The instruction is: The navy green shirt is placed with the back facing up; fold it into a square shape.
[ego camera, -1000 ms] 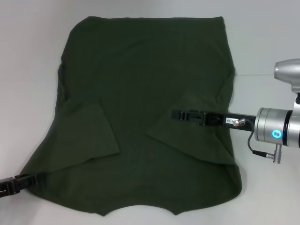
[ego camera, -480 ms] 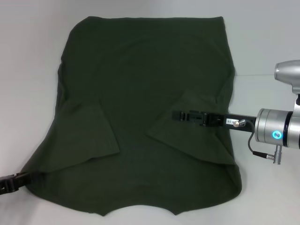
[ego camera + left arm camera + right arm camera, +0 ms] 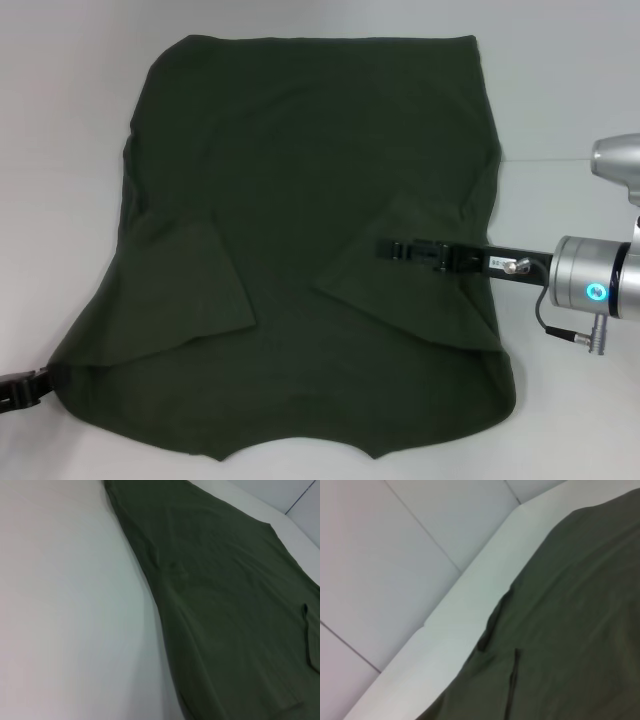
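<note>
The navy green shirt (image 3: pixel 310 200) lies flat on the white table, hem far from me and neckline at the near edge. Both sleeves are folded inward onto the body: the left sleeve (image 3: pixel 195 290) and the right sleeve (image 3: pixel 400 290). My right gripper (image 3: pixel 384 248) reaches in from the right, low over the upper part of the folded right sleeve. My left gripper (image 3: pixel 38 384) sits at the lower left corner of the view, at the shirt's shoulder edge. The wrist views show shirt fabric (image 3: pixel 225 605) (image 3: pixel 580 630), table and the pale panelled wall behind it.
The white table (image 3: pixel 60 150) surrounds the shirt on the left, right and far sides. In the right wrist view the table's edge (image 3: pixel 470 605) meets a pale panelled wall behind it.
My left gripper is now closing on the shirt's near left corner. My right gripper has shifted slightly right and toward me. The shirt has not moved.
</note>
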{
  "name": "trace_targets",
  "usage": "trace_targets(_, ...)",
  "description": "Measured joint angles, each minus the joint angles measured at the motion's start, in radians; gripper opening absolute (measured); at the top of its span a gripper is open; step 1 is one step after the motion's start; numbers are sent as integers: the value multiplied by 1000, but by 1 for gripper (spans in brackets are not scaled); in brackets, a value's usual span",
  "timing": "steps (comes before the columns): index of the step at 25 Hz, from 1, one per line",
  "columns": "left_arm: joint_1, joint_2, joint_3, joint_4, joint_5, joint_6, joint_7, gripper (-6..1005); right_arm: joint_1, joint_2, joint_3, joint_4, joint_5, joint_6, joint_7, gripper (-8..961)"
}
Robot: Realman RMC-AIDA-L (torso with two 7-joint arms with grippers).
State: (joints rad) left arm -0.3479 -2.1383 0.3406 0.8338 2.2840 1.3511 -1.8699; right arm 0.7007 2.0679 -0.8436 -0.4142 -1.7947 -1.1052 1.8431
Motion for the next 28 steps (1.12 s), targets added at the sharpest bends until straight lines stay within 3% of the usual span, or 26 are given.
trace_targets(7, -7, 0, 0, -3, -10, 7, 0, 37, -27, -20, -3, -11, -5, -44, 26, 899)
trace_targets(13, -15, 0, -4, -6, -14, 12, -5, 29, -82, -48, -10, -125, -143, -117, 211, 900)
trace_targets(20, -19, -5, -8, -9, -16, 13, -8, 29, -134, -64, -4, -231, -283, -187, 362, 899)
trace_targets(28, -18, -6, -10, -23, -37, 13, -7, 28, -185, -73, -5, -258, -300, -227, 379, 897)
